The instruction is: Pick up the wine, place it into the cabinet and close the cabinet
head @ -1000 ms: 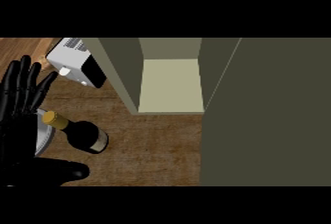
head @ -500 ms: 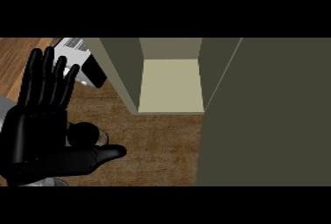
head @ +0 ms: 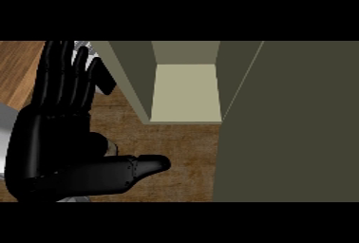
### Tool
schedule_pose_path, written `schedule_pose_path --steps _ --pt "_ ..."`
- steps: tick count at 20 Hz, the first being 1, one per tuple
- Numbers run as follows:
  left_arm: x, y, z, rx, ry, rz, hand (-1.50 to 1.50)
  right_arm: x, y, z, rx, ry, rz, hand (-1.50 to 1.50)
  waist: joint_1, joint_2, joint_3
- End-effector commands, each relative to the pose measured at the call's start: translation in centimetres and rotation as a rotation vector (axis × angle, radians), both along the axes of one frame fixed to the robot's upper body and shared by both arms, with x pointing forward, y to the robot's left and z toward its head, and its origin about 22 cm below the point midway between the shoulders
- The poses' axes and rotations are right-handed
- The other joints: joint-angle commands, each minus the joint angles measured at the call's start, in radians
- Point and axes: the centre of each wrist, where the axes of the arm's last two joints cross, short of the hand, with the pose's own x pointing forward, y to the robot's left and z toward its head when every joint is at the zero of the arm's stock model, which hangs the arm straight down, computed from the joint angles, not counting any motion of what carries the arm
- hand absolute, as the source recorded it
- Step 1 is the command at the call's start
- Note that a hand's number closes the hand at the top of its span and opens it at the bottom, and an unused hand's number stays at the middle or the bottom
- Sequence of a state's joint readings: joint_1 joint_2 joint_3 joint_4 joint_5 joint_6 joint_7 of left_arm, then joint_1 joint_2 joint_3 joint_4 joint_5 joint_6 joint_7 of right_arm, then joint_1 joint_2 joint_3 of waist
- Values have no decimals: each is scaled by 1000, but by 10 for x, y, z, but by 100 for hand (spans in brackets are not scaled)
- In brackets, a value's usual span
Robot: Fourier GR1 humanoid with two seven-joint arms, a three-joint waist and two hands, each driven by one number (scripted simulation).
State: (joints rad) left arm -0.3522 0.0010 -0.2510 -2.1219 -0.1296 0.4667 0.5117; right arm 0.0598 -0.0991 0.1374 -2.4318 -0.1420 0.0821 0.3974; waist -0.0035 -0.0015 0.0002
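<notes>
Wooden counter (head: pixel 175 147) | cabinet (head: pixel 186 90) open | left hand (head: pixel 52 142) flat, fingers straight, hiding dark wine (head: pixel 97 142)

place: kitchen | cues: wooden counter (head: pixel 175 152); open olive cabinet (head: pixel 186 90)

Left hand (head: pixel 52 142), fingers straight, thumb out; apparently empty.

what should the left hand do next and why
Probably lower and curl round the wine bottle: the left hand hovers open above it, fingers straight, hiding most of it, and the cabinet stands open and empty.
</notes>
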Motion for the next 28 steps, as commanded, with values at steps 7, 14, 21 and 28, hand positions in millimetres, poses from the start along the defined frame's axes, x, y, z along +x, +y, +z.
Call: schedule_pose_path --steps 7,14,21,28 --pt "-9 -18 16 -18 -8 30 -150 -16 -5 18 23 -15 24 -150 0 -1 0" --pt "3 -25 31 -39 4 114 -150 -17 13 27 11 -12 6 -150 1 0 0" --pt "2 -4 19 -90 90 171 -150 -18 16 26 14 -23 14 -150 0 0 -1" --pt "-31 30 -12 -44 98 270 -150 -22 1 35 0 -12 -4 -150 4 -1 -1"
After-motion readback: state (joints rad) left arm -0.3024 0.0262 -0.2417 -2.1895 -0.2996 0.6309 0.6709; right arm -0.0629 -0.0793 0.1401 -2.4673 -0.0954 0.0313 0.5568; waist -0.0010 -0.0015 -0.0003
